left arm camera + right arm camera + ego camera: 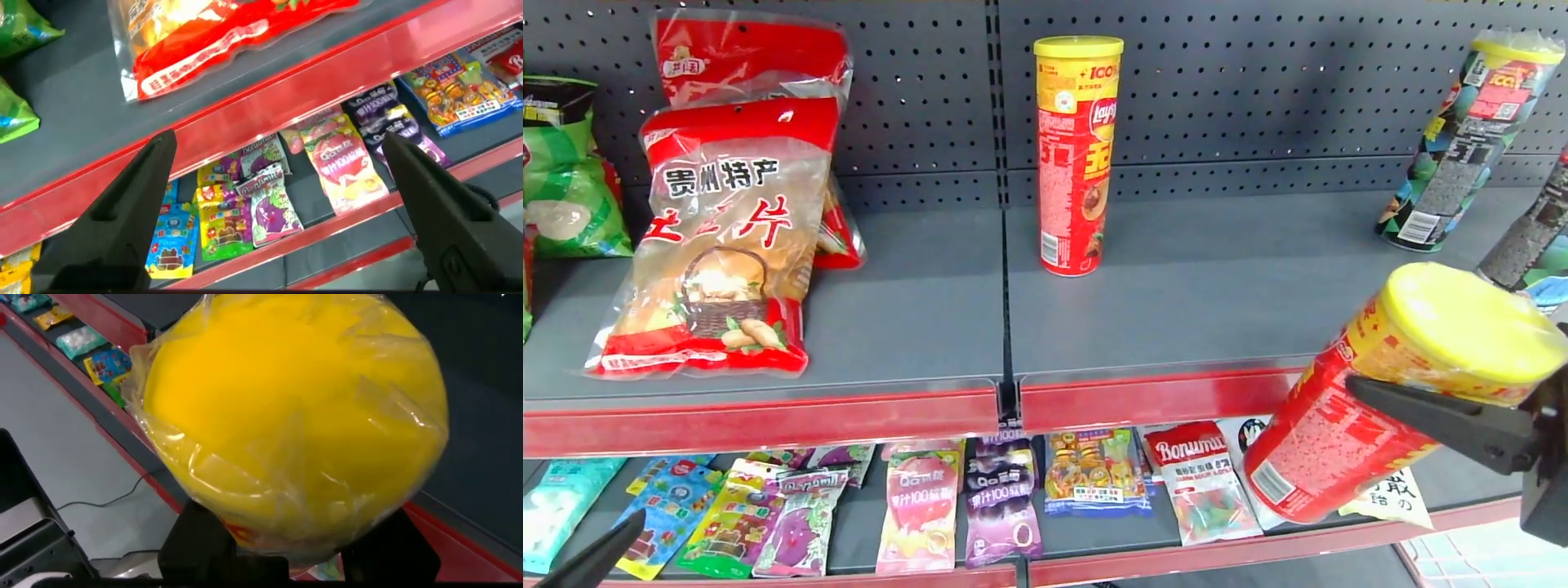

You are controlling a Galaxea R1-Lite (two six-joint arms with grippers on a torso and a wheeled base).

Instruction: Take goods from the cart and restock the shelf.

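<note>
Closest to me is the held can, red with a yellow lid and clear wrap on top. My right pincer is pinching it just under the lid. It is tilted, with the lid up toward me, and it hangs lower than the standing can and off to that can's right, out in front of the shelf. My left pincer is spread wide with nothing in it, low down and far to the left of the standing can. Next comes the red edge of the shelf, in front of and below the standing can. Under that edge, below the standing can, lots of little candy bags lie flat in a row on the lower board. Up on the shelf, the standing can is upright near the middle, red and yellow like the one I hold. To its left a big chip bag leans back, with a second bag behind it. Farther left of the standing can are green bags. Far to its right, a dark can stands by the back wall, which is gray and full of tiny holes.
</note>
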